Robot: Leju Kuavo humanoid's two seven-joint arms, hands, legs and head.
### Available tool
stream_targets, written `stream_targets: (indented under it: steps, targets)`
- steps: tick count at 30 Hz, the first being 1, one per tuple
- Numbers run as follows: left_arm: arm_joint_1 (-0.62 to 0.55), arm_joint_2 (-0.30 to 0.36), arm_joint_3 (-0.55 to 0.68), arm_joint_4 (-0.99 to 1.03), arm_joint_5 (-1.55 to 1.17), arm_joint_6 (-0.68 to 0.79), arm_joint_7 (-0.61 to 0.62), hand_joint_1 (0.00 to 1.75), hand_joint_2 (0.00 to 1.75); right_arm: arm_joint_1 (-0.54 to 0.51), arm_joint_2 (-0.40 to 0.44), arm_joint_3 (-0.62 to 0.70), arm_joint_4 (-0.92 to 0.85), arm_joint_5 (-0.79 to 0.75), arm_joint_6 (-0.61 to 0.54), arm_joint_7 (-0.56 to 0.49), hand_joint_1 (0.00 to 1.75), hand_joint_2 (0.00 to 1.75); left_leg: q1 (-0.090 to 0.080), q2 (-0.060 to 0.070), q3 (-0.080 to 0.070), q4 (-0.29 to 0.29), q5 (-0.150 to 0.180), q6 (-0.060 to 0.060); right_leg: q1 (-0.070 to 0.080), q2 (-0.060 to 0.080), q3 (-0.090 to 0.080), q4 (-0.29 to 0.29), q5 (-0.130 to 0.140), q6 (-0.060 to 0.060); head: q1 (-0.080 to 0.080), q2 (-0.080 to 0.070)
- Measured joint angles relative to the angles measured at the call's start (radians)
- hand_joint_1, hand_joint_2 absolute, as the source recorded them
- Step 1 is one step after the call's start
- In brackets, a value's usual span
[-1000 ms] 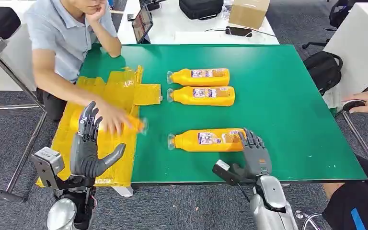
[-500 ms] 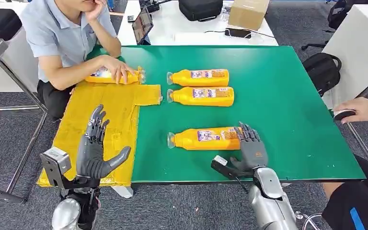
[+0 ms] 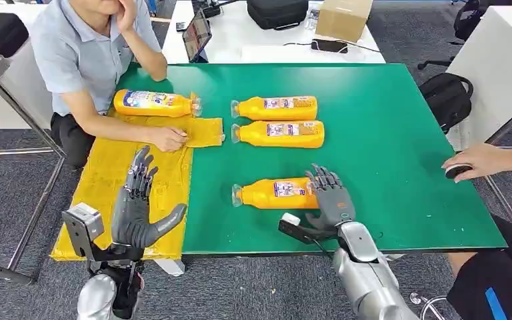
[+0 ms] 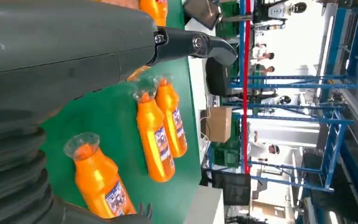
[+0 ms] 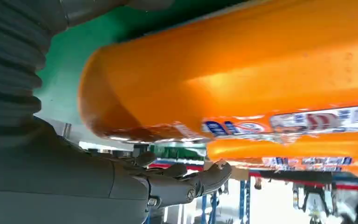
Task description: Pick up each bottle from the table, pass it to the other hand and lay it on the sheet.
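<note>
- Yellow crinkled sheet lies under the left hand, which hovers with fingers spread, holding nothing.
- Nearest orange bottle, smooth plastic, lies on the green table; its base is hidden behind the right hand.
- Those fingers do not grip it.

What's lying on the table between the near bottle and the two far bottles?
Nothing: in the head view, bare green table separates the near bottle from the far bottles.
</note>
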Motion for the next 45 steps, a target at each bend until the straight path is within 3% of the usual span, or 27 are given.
stream_targets:
  steps: [6, 7, 8, 9, 11, 15, 23, 26, 31, 35, 39, 45]
  targets:
    - [-0.011, 0.0, -0.002, 0.029, 0.008, -0.003, 0.003, 0.0, 1.75, -0.063, 0.003, 0.021, 0.093, 0.001, 0.032, 0.025, 0.02, 1.75, 0.0, 0.001, 0.004, 0.0, 0.0, 0.0, 0.0, 0.002, 0.001, 0.0, 0.002, -0.002, 0.0, 0.0]
    - [-0.012, 0.0, -0.002, 0.032, 0.008, -0.003, 0.003, 0.0, 1.75, -0.075, 0.003, 0.026, 0.107, 0.002, 0.054, 0.046, 1.29, 1.75, 0.0, 0.003, 0.004, 0.0, 0.0, 0.0, 0.0, 0.003, 0.002, 0.0, 0.003, -0.004, 0.0, 0.0]
    - [-0.012, 0.0, -0.002, 0.034, 0.007, 0.0, 0.003, 0.0, 1.75, -0.087, 0.005, 0.035, 0.122, 0.002, 0.093, 0.084, 1.66, 1.75, 0.0, 0.005, 0.006, 0.0, 0.0, 0.0, 0.001, 0.005, 0.003, 0.0, 0.003, -0.004, 0.0, 0.0]
    - [-0.012, 0.0, -0.001, 0.034, 0.002, 0.005, 0.003, 0.0, 1.75, -0.102, 0.008, 0.046, 0.138, 0.002, 0.15, 0.128, 1.75, 1.75, 0.0, 0.006, 0.007, 0.0, -0.001, -0.001, 0.001, 0.007, 0.004, 0.0, 0.004, -0.004, 0.0, 0.0]
    - [-0.013, 0.0, 0.001, 0.034, -0.013, 0.006, 0.001, 0.0, 1.75, -0.143, 0.013, 0.073, 0.174, 0.002, 0.27, 0.223, 1.75, 1.75, 0.0, 0.01, 0.012, -0.001, -0.001, -0.001, 0.001, 0.01, -0.004, -0.001, 0.004, -0.004, 0.0, 0.0]
    - [-0.013, 0.0, 0.006, 0.035, -0.029, 0.005, -0.007, 0.0, 1.75, -0.193, 0.015, 0.097, 0.219, 0.002, 0.364, 0.311, 1.75, 1.75, 0.001, 0.006, 0.015, -0.001, -0.001, 0.0, 0.001, 0.009, 0.001, -0.001, 0.0, -0.004, 0.0, 0.0]
    - [-0.036, -0.003, 0.02, 0.011, -0.034, -0.017, -0.028, 0.0, 1.75, -0.268, 0.013, 0.106, 0.256, 0.0, 0.433, 0.329, 1.75, 1.75, 0.0, 0.005, 0.012, 0.0, 0.002, 0.002, 0.0, 0.007, 0.01, 0.0, 0.005, -0.001, 0.0, 0.0]
    - [-0.038, -0.003, 0.023, 0.012, -0.033, -0.021, -0.006, 0.0, 1.75, -0.264, 0.012, 0.088, 0.26, -0.033, 0.433, 0.23, 1.75, 1.75, 0.0, 0.005, 0.012, 0.0, 0.002, 0.001, 0.0, 0.007, 0.009, -0.001, 0.005, -0.001, 0.0, 0.0]
    - [-0.048, -0.003, 0.024, 0.06, -0.027, -0.018, -0.045, 0.0, 1.75, -0.227, 0.021, -0.049, 0.259, -0.316, 0.4, -0.188, 1.75, 1.75, 0.0, 0.009, 0.011, 0.0, -0.001, -0.001, 0.001, 0.011, 0.008, -0.001, 0.005, -0.002, 0.0, 0.0]
    - [-0.056, -0.003, 0.022, 0.074, -0.036, 0.001, -0.028, 0.0, 1.75, -0.212, 0.043, -0.114, 0.248, -0.397, 0.401, -0.271, 1.75, 1.75, 0.002, 0.01, 0.011, 0.0, 0.0, -0.001, 0.002, 0.011, 0.007, -0.001, 0.005, -0.002, 0.0, 0.0]
    - [-0.058, -0.004, 0.006, 0.093, -0.155, 0.104, 0.04, 0.0, 1.75, -0.136, 0.108, -0.163, 0.136, -0.639, 0.475, -0.411, 1.75, 1.75, 0.002, 0.009, 0.002, 0.0, 0.003, -0.001, 0.002, 0.01, 0.0, 0.0, 0.007, -0.001, 0.0, 0.0]
    - [-0.052, -0.004, -0.072, 0.165, -0.057, 0.107, -0.016, 0.0, 1.75, -0.003, 0.222, -0.137, -0.252, -1.007, 0.532, -0.381, 1.75, 1.75, 0.002, -0.001, -0.009, 0.0, 0.006, -0.001, 0.002, 0.002, -0.006, 0.001, 0.006, -0.001, 0.0, 0.0]
